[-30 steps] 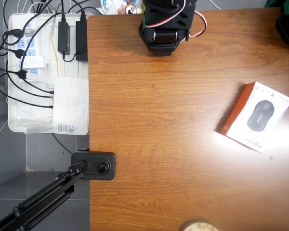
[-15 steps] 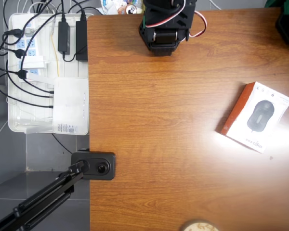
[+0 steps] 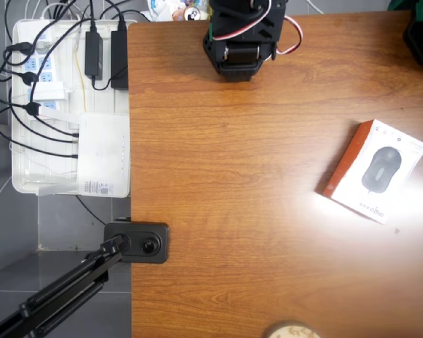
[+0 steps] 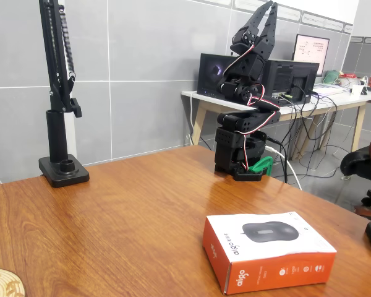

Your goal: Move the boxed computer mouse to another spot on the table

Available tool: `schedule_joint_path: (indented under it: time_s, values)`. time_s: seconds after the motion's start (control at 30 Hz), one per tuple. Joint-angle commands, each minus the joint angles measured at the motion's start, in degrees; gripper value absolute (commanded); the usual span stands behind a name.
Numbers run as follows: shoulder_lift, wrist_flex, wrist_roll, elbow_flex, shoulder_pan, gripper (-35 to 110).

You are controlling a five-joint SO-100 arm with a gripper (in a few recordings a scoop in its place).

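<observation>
The arm stood folded at the table's far edge, its pincer raised high with the fingers pointing at the ceiling; they looked nearly closed at the tips and held nothing. The boxed computer mouse lay flat on the wood, well apart from the arm's base — toward the right edge in the overhead view. I judged the reach had not begun; the next move called for unfolding, swinging toward the box, opening wide and descending across its narrower width. Its long axis ran diagonally in the overhead view, upper right to lower left; the pictured mouse faced up.
</observation>
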Motion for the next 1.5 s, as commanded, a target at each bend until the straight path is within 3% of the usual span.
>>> schedule_joint_path:
  time_s: [0.0,1.33,1.4,1.43,1.47]
  values:
    - [0.1,0.3,-0.4,-0.1,0.4,0]
    - [0.1,0.3,-0.4,-0.1,0.4,0]
    - [0.1,0.4,-1.3,-0.1,0.4,5]
    - [0.1,0.4,-2.5,-0.1,1.0,0]
    - [0.1,0.4,-6.0,-0.1,1.9,6]
